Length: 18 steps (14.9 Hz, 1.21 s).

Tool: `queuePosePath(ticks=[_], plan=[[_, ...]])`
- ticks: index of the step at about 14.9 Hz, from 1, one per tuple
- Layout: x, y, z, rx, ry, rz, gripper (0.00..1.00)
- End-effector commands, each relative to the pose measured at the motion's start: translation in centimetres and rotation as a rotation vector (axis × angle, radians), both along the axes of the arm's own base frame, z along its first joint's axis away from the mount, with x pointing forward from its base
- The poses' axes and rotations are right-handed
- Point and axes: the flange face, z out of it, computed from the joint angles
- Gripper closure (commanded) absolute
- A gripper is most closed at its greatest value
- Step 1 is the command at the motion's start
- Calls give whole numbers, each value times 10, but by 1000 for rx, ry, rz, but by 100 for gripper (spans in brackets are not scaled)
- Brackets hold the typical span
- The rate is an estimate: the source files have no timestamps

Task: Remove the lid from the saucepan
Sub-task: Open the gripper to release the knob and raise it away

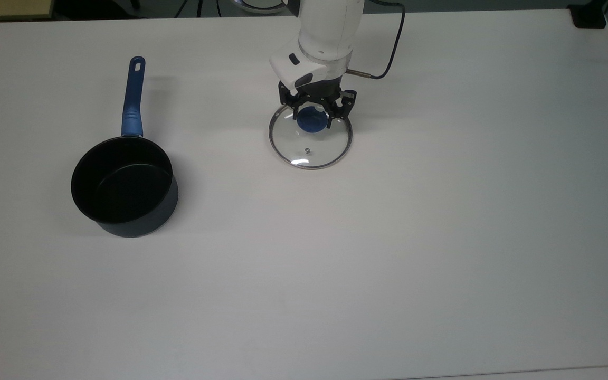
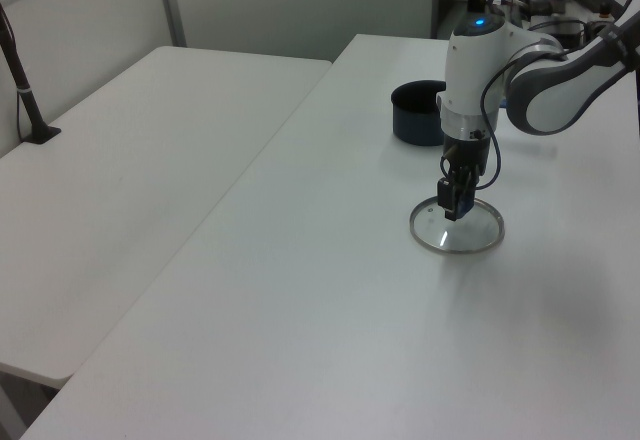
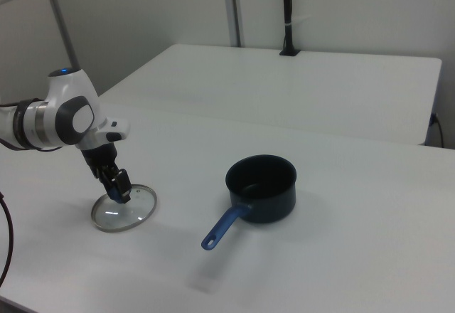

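Note:
The lid (image 1: 310, 145), clear glass with a steel rim, lies level on the white table right of centre in the top view. Its blue knob (image 1: 312, 119) sits between the fingers of my gripper (image 1: 313, 120), which is opening around it and points straight down. The saucepan (image 1: 122, 184) stands uncovered at the top view's left, black inside, with its long blue handle (image 1: 132, 100) pointing to the far edge. The left view has the lid (image 2: 457, 230) under the gripper (image 2: 450, 208), with the saucepan (image 2: 415, 112) behind. In the right view the saucepan (image 3: 261, 185) stands well apart from the lid and gripper.
A wide stretch of white table (image 1: 388, 264) lies bare in front of and to the right of the lid in the top view. A black cable (image 1: 393, 47) loops off the wrist. A black block (image 1: 589, 16) sits at the far right corner. A second table (image 2: 130, 160) adjoins.

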Motion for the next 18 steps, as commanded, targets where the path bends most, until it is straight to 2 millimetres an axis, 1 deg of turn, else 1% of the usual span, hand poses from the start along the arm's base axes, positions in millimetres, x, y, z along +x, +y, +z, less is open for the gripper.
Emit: queuePosePath(ticks=[1,4,7,9,11,12,13,15,16,18], plan=[[2,-5,7,-28,4,-14,0],[10,-16,29,-34,9,-40,0],[9,-24,51,-30,-1,-41,0],[7,-42,72,-26,-9,-47,0],[14,-62,104,12,3,-49,0],[22,-77,132,58,41,-11,0],[24,-89,150,80,67,30,0],[25,-120,183,90,84,68,0],[23,-138,207,92,73,74,0],[22,-156,225,89,42,73,0]])
